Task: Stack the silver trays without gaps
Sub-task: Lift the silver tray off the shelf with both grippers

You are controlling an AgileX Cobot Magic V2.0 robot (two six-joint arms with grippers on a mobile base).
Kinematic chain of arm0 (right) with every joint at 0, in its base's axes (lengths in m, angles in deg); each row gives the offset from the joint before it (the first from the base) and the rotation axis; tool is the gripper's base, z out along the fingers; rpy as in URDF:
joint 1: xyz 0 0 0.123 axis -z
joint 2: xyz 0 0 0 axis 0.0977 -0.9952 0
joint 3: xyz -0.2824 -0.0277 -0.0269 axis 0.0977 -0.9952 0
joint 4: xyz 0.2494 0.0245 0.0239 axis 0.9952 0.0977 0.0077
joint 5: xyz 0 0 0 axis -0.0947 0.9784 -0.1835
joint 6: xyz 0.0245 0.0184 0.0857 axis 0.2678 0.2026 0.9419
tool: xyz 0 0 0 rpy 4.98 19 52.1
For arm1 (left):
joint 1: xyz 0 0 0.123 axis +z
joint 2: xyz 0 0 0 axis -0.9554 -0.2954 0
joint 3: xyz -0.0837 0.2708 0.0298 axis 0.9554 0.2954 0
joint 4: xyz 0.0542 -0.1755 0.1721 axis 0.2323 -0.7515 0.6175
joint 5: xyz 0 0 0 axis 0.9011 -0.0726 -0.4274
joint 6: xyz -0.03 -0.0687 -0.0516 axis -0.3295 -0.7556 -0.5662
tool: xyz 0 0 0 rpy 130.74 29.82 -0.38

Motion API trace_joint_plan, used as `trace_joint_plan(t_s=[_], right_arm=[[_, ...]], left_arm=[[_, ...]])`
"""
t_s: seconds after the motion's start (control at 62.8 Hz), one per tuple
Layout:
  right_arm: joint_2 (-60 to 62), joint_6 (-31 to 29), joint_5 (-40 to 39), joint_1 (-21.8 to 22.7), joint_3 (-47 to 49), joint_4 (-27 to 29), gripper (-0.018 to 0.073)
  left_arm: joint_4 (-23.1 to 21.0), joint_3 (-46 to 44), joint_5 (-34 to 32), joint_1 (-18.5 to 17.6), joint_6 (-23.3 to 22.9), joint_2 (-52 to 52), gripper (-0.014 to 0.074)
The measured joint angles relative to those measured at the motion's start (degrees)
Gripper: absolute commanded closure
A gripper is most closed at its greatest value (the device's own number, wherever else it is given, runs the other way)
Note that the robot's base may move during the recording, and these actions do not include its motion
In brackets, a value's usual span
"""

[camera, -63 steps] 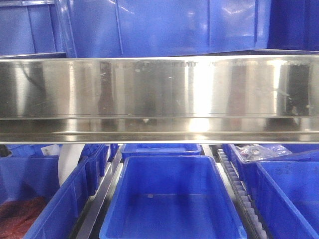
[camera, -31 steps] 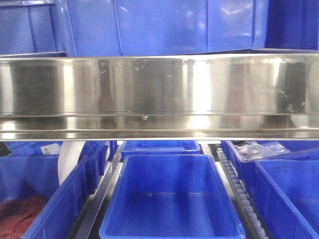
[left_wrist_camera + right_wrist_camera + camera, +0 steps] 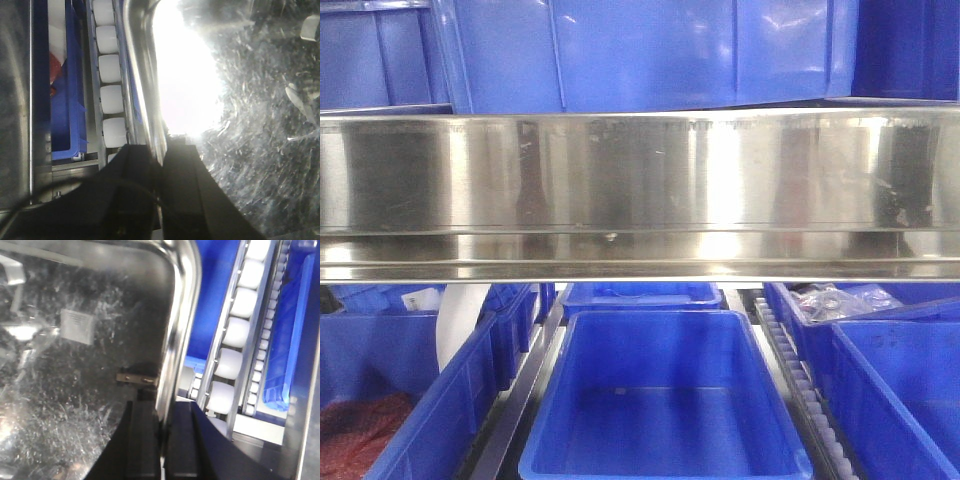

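A silver tray (image 3: 250, 125) fills the right of the left wrist view, its scratched floor under strong glare. My left gripper (image 3: 161, 155) is shut on its thin left rim, one finger on each side. The same kind of tray (image 3: 75, 390) fills the left of the right wrist view, with a white sticker on its floor. My right gripper (image 3: 162, 410) is shut on its right rim (image 3: 182, 315). I cannot tell whether a second tray lies beneath. No tray or gripper shows in the front view.
A long steel shelf rail (image 3: 640, 190) with a screw head spans the front view. Blue bins (image 3: 665, 395) stand below and above it. White conveyor rollers (image 3: 111, 67) run beside the tray, also in the right wrist view (image 3: 235, 330). A blue bin (image 3: 67, 100) lies beyond the rollers.
In the front view the rail and bins sit slightly higher in the picture than one second ago. Nothing has shifted in the last half second.
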Motion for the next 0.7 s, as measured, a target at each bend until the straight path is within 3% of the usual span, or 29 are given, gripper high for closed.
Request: trace_joint_plan(t_s=[0.7], right_arm=[[-0.1, 0.1, 0.0, 0.0, 0.0, 0.0, 0.0501]], left_arm=[[0.0, 0.0, 0.1, 0.0, 0.0, 0.0, 0.0644]])
